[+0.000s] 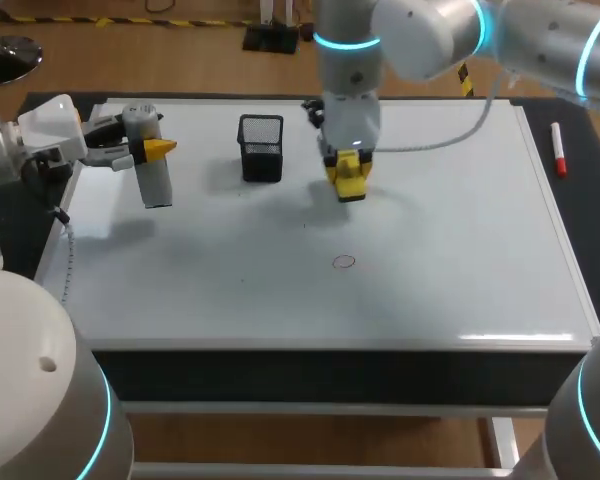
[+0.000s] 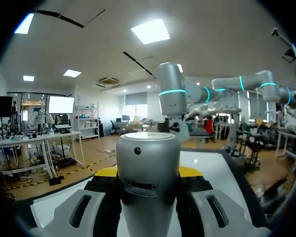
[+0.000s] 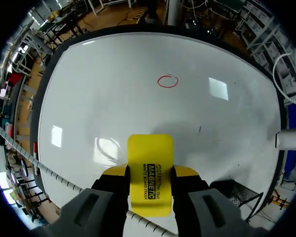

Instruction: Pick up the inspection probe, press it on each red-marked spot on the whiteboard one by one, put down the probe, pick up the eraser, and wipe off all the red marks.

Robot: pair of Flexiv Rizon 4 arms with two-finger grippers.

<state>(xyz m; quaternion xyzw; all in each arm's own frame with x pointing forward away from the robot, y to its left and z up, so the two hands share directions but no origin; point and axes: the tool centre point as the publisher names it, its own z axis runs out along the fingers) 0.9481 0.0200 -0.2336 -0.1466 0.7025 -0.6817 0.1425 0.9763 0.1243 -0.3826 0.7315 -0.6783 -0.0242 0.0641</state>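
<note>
The inspection probe (image 1: 152,165), a grey cylinder, hangs over the whiteboard's (image 1: 450,240) left end with my left gripper (image 1: 158,148) shut on it. In the left wrist view the probe (image 2: 148,182) fills the gap between the yellow tips of the left gripper (image 2: 148,172). My right gripper (image 1: 347,178) is shut on the yellow eraser (image 1: 348,182) just above the board's far middle. From the right wrist, the eraser (image 3: 150,173) sticks out past the right gripper (image 3: 149,170). One red circle (image 1: 343,262) (image 3: 167,81) is drawn on the board, well ahead of the eraser.
A black mesh basket (image 1: 261,148) (image 3: 237,195) stands on the board between the two grippers, close beside the right one. A red marker pen (image 1: 558,148) lies off the board's right edge. The right arm's cable (image 1: 450,135) trails over the far side of the board.
</note>
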